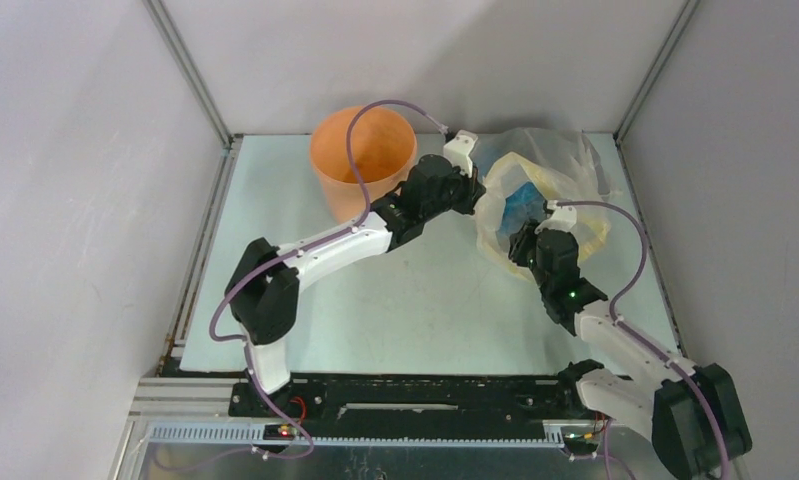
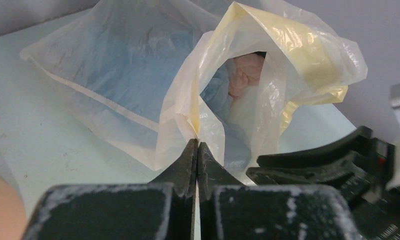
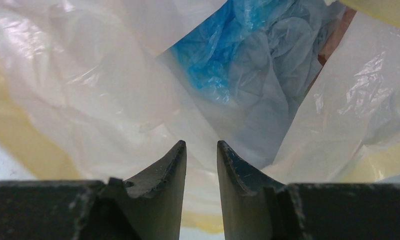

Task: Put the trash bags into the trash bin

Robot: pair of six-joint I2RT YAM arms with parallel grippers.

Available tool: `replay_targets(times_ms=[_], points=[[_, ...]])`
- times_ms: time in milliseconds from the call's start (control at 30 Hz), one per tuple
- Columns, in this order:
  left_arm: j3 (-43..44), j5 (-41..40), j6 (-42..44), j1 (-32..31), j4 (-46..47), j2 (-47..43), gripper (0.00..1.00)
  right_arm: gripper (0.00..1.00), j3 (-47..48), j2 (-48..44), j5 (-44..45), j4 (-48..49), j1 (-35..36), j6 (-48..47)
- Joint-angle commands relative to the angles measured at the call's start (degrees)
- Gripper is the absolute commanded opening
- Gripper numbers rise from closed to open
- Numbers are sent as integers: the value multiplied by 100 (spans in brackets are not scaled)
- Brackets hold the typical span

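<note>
Now trash bags (image 3: 223, 55) sit inside clear bag (image 2: 288, 50), right of trash bin (image 1: 363, 150).
Left claw (image 2: 196, 145) clamped on clear bag rim; right claw (image 3: 202, 145) slightly apart at its mouth; bag, bin on tabletop (image 1: 395, 300).

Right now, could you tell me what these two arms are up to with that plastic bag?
Both arms are working at the yellowish-clear bag. The left gripper is shut on a fold of its rim; the right gripper sits at its mouth, jaws slightly apart, and whether it grips film is unclear. The blue trash bags lie inside that bag, and the orange trash bin stands apart to the left with nothing blue showing in it.
</note>
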Motion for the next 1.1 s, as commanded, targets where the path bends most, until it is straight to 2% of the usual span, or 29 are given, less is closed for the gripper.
replay_targets(times_ms=[0, 533, 733, 967, 1067], points=[[40, 254, 122, -32, 68, -346, 0, 33, 15, 351, -55, 922, -137, 222], [195, 558, 37, -34, 68, -278, 0, 32, 230, 1669, 177, 1618, -57, 354], [253, 542, 30, -32, 68, -219, 0, 33, 537, 2047, -310, 1826, -577, 646], [391, 388, 84, -24, 63, -51, 0, 39, 1424, 2889, -510, 1640, -993, 934], [504, 339, 98, -15, 65, 19, 0, 45, 1786, 3215, -324, 1527, -1085, 968]])
